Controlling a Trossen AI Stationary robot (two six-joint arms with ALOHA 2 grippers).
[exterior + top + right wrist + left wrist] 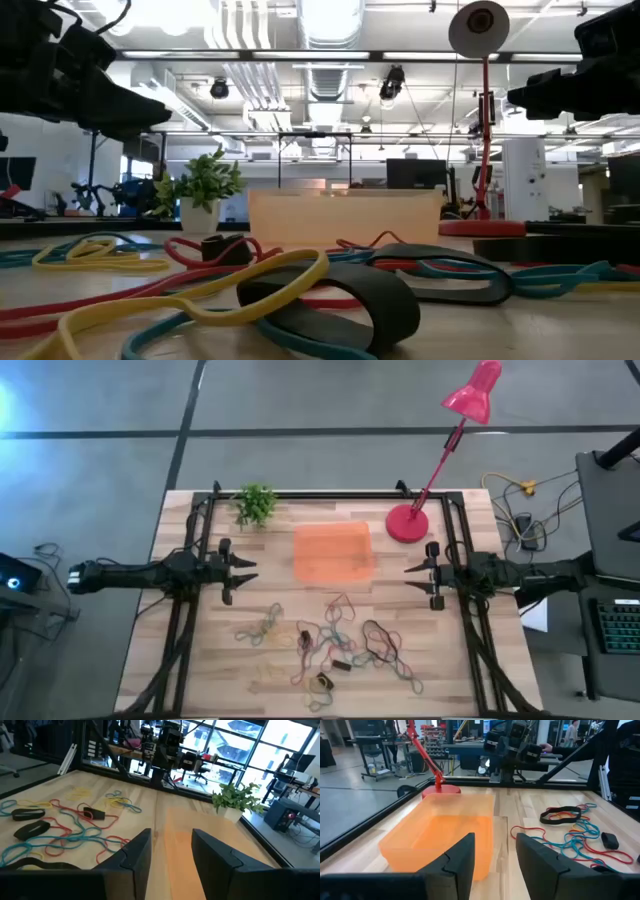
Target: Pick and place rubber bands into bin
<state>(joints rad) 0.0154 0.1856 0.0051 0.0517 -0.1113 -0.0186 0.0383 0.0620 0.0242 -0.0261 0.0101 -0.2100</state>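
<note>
The rubber bands (330, 645) lie scattered in a loose tangle on the near half of the wooden table, in black, red, yellow, green and blue; they fill the foreground of the low view (300, 290). The orange bin (333, 552) sits flat at the table's centre, toward the far side. My left gripper (248, 571) hovers open left of the bin, fingers pointing right; its wrist view shows the bin (440, 835) just ahead. My right gripper (412, 576) hovers open right of the bin, fingers pointing left, bands (60, 827) ahead of it.
A red desk lamp stands with its round base (407, 523) at the bin's far right. A small potted plant (256, 505) sits at the far left. A black metal frame (330, 493) rims the table. Bare wood lies between each gripper and the bands.
</note>
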